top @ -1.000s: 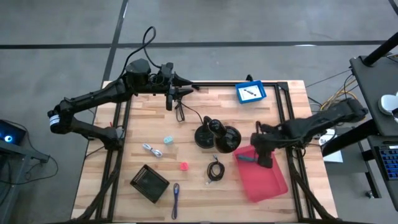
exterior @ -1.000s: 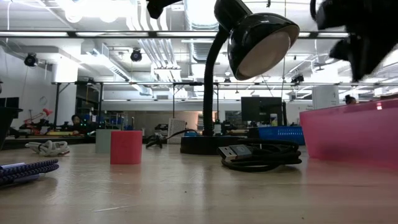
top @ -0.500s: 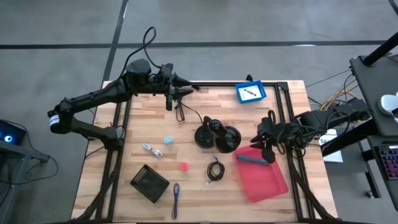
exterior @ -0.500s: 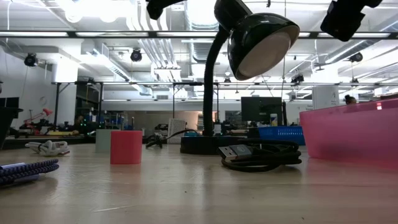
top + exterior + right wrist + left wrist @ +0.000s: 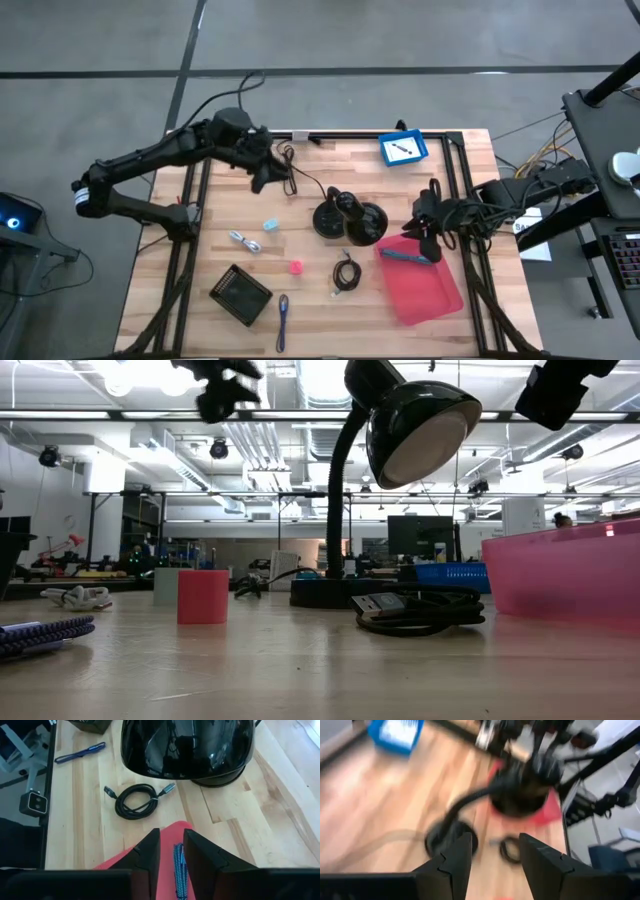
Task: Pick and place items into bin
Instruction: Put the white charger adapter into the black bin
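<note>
We find the right gripper [image 5: 432, 236] over the far edge of the red bin [image 5: 425, 290], fingers set narrowly apart and empty; a teal braided cable lies in the bin below it. The left gripper [image 5: 262, 178] hovers over the table's far left, fingers parted, empty. The coiled black cable [image 5: 346, 272], pink cube [image 5: 296, 267], pale-blue cube [image 5: 270, 225] and purple braided cable lie on the table.

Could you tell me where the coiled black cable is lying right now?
In the high view the coiled black cable lies on the wooden table right of centre, between the pink cube and the red bin, just in front of the black desk lamp.
</note>
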Tool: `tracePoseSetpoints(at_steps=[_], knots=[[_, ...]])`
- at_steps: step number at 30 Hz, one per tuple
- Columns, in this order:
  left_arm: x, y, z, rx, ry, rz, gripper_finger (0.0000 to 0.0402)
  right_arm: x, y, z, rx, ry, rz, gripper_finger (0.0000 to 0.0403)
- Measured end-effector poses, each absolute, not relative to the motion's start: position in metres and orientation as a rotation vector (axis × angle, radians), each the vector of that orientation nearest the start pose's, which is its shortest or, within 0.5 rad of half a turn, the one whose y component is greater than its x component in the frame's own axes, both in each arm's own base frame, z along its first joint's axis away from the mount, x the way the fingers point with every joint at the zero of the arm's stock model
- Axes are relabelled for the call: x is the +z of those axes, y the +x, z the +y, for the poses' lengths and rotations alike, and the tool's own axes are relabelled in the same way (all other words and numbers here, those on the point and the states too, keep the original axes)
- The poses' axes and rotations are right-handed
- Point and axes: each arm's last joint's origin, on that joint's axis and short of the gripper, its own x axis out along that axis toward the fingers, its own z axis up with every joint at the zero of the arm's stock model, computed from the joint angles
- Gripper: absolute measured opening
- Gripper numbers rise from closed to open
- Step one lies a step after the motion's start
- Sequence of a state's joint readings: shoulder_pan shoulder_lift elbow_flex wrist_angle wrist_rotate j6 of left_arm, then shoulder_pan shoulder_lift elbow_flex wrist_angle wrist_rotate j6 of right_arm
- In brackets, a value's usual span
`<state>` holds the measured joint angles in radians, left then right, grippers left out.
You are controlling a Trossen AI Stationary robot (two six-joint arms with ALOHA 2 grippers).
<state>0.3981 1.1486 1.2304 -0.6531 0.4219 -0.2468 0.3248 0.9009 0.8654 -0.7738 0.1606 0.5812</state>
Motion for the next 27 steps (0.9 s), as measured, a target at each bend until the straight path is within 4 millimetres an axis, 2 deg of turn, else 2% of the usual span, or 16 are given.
tracePoseSetpoints(at_steps=[4,11,16,21,27], knots=[[0.364,0.201,0.071,0.069,-0.567,0.676,0.0147,0.291,0.162,0.05,-0.078,0.353,0.805,0.007],[0.351,0.177,0.061,0.227,-0.904,0.91,0.0147,0.291,0.162,0.05,-0.078,0.354,0.805,0.0069],[0.338,0.171,0.059,0.368,-1.08,1.02,0.0147,0.291,0.162,0.05,-0.08,0.353,0.803,0.0068],[0.317,0.178,0.063,0.385,-1.061,1.04,0.0147,0.291,0.162,0.049,-0.102,0.343,0.794,0.0068],[0.297,0.192,0.064,0.22,-0.813,1.019,0.0147,0.291,0.162,0.049,-0.101,0.343,0.795,0.007]])
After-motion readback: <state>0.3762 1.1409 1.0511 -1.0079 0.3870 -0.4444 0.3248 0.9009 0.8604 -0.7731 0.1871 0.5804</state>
